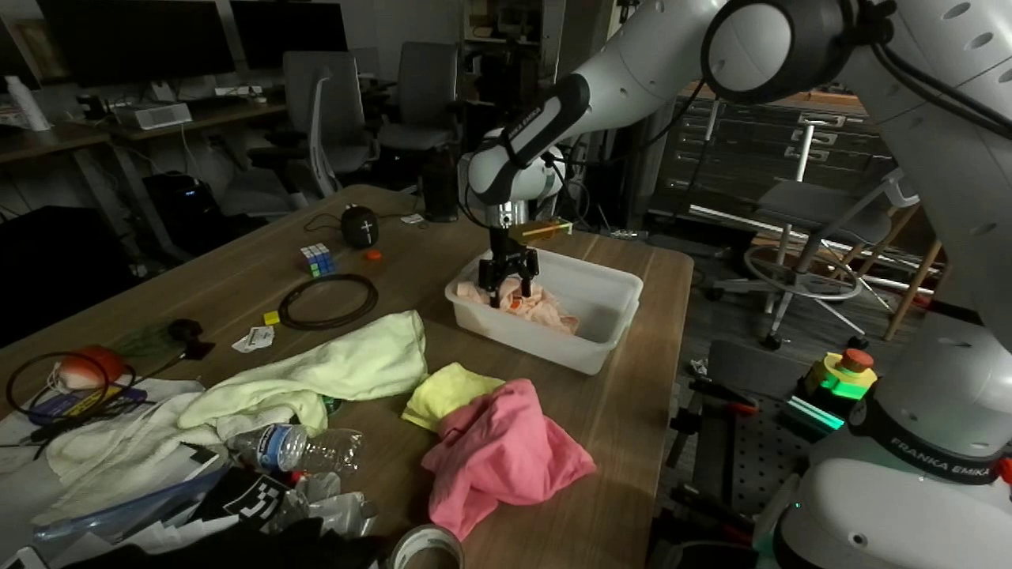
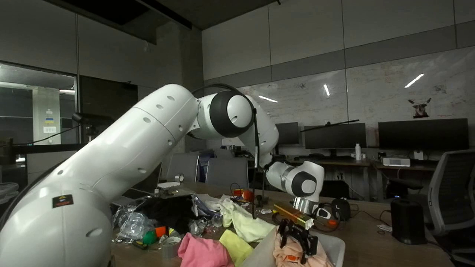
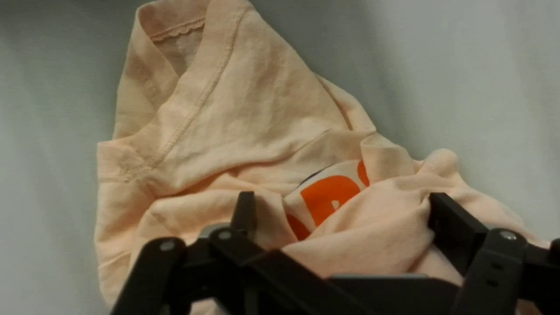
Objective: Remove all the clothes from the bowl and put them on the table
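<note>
A peach cloth with an orange print (image 1: 549, 310) lies crumpled in the white plastic bin (image 1: 526, 338). It also shows in an exterior view (image 2: 280, 256) and fills the middle of the wrist view (image 3: 253, 105). My gripper (image 1: 511, 297) is down inside the bin, at the cloth. In the wrist view the gripper (image 3: 341, 201) is open, with its fingers wide apart and folds of the peach cloth between them. The right finger touches a fold. On the table a pink cloth (image 1: 506, 450) lies beside a yellow cloth (image 1: 455, 387) and a pale green cloth (image 1: 356, 359).
The bin stands near the table's edge (image 1: 672, 316). A black cable coil (image 1: 371, 292), a puzzle cube (image 1: 318, 259) and a dark round object (image 1: 360, 227) lie behind the cloths. A plastic bottle (image 1: 300, 449), a tape roll (image 1: 427, 547) and much clutter cover the table's near left.
</note>
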Controlling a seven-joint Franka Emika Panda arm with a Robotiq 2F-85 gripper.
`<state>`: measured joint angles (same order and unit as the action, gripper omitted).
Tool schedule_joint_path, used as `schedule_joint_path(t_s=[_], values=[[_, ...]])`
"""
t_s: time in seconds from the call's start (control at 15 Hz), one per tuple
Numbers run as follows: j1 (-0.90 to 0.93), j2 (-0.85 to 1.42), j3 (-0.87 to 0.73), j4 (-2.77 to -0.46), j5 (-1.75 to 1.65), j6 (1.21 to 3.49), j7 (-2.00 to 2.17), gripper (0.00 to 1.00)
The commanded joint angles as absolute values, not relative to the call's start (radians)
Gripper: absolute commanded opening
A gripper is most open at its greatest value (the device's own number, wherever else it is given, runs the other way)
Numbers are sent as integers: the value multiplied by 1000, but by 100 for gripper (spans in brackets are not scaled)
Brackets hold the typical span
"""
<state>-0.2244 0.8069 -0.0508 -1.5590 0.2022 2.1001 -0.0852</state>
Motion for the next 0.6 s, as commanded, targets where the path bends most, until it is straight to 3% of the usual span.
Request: schedule_joint_path(t_s=[0.0,0.27,0.33,0.53], values=[[-216,843,-59,-1512,183,2102,-63,100],[-217,855,-58,-1510,187,2111,-57,100],[-218,856,-57,-1510,190,2117,-56,81],[-222,857,-54,-1509,193,2121,-60,58]])
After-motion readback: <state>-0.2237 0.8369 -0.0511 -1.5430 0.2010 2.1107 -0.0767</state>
